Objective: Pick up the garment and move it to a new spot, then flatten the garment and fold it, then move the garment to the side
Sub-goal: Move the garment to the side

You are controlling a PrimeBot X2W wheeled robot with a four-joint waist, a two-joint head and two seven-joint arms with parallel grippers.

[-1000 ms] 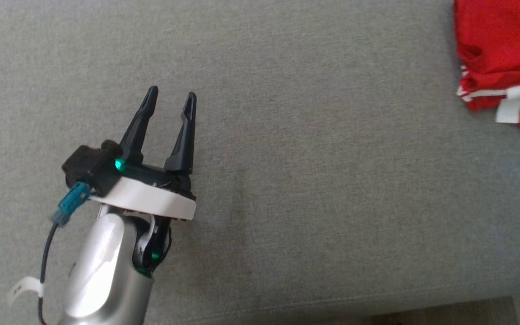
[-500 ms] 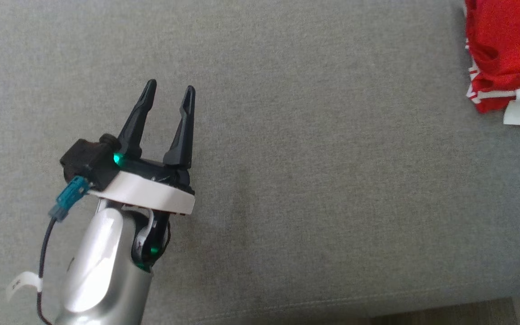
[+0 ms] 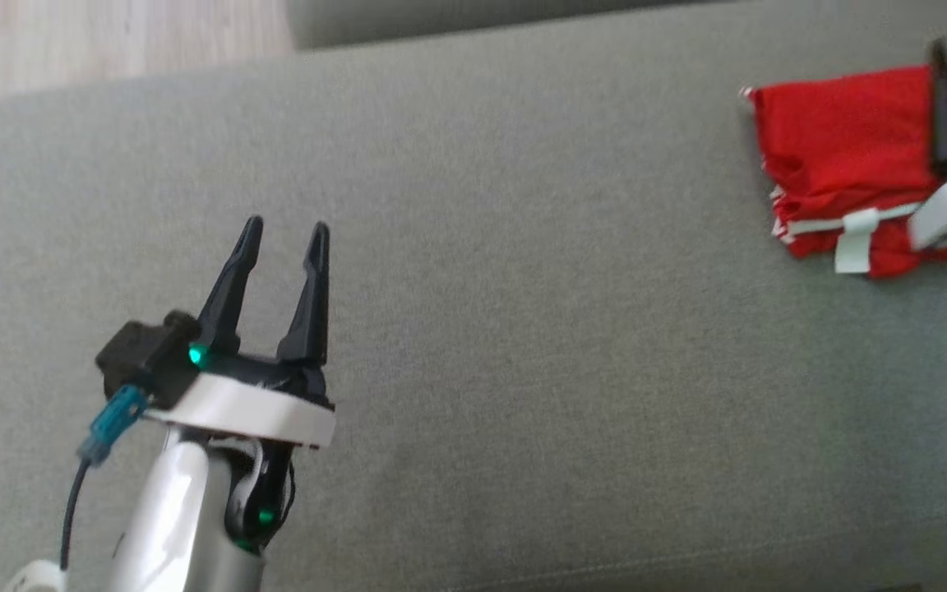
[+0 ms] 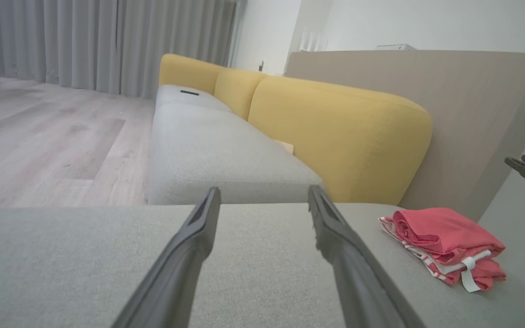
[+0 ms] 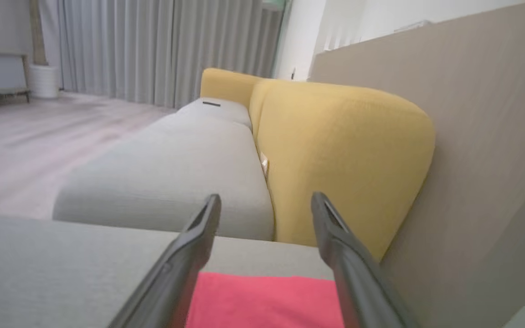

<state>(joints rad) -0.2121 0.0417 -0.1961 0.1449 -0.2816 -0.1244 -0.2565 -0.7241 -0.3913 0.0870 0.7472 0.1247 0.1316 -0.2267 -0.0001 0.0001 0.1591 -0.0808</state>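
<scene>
The right gripper (image 5: 266,197) hangs with fingers apart and nothing between them, just above the red garment (image 5: 262,300) at the bottom of the right wrist view. The left gripper (image 3: 285,226), lower left in the head view, is likewise spread and empty (well apart from the garment). The garment lies folded at that view's upper right, on the grey cushion (image 3: 564,288). The last step, setting it aside, looks about done. Next, the right arm should lift clear without snagging fabric.
</scene>
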